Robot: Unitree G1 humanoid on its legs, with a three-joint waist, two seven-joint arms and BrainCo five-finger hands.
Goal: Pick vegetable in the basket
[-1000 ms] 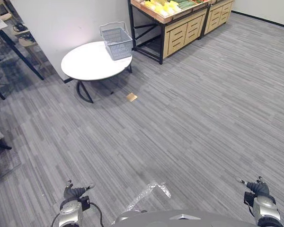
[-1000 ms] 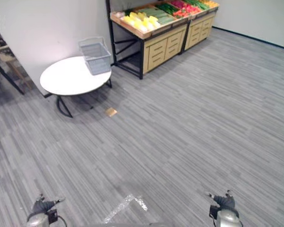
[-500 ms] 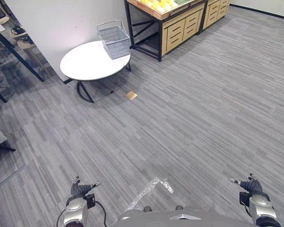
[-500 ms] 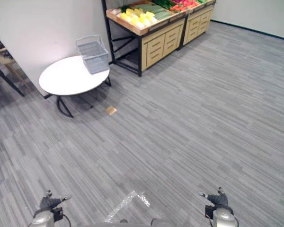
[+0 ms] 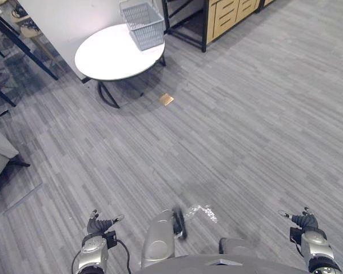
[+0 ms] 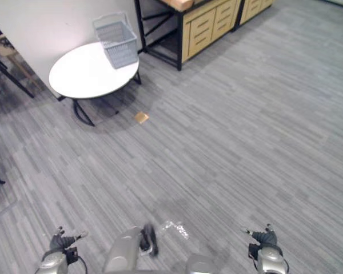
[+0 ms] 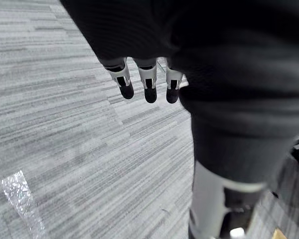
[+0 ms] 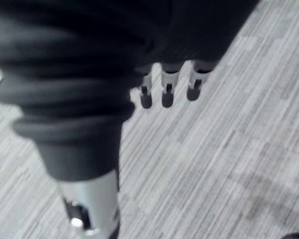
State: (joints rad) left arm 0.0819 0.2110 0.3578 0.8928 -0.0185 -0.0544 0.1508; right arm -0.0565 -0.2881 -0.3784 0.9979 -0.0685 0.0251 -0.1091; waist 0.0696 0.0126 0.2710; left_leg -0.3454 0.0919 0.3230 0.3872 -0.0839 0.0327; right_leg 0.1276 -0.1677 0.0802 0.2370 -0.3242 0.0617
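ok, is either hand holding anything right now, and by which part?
Nothing is held: the left hand and the right hand are both open and empty.

Grey basket (image 5: 143, 17) on round table (image 5: 110, 56)

round white table (image 5: 111, 54), tan floor scrap (image 5: 166, 99)

Grey mesh basket (image 6: 116, 35) stands upright; at far edge of white round table (image 6: 83, 74).
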